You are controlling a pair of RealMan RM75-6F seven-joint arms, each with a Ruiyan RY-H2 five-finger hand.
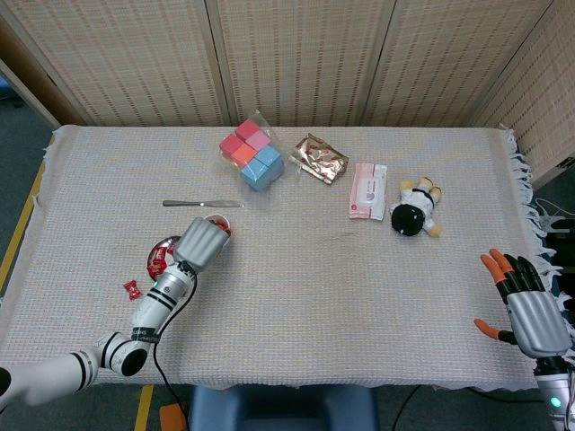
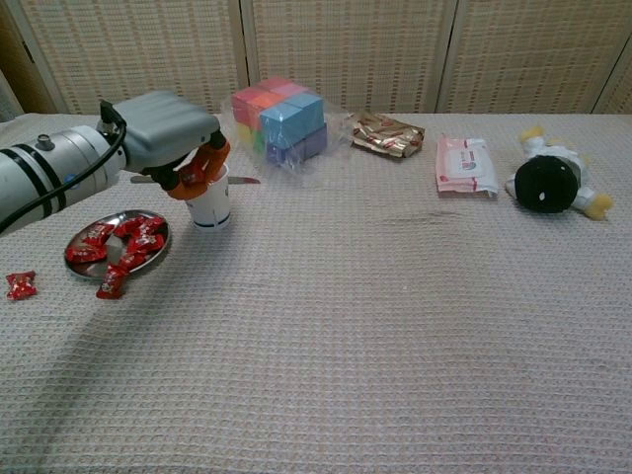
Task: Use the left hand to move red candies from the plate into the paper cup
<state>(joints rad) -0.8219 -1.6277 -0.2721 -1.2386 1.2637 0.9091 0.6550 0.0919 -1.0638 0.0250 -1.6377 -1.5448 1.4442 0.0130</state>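
My left hand [image 2: 170, 138] hovers over the white paper cup [image 2: 211, 205], its orange fingertips [image 2: 205, 166] curled around a red candy just above the rim. In the head view the left hand [image 1: 201, 242] covers nearly all of the cup. Left of the cup sits the metal plate [image 2: 161, 244] with several red candies [image 2: 128, 237] on it; its rim [image 1: 160, 243] shows beside the wrist. One candy [image 2: 111, 288] lies at the plate's near edge. Another loose candy [image 2: 20, 284] lies on the cloth. My right hand [image 1: 528, 308] hovers open at the table's right front corner.
A knife [image 1: 202, 204] lies just behind the cup. Further back are bagged coloured blocks [image 1: 252, 154], a foil packet [image 1: 319, 159], a wipes pack [image 1: 368, 190] and a black-and-white plush toy [image 1: 415, 211].
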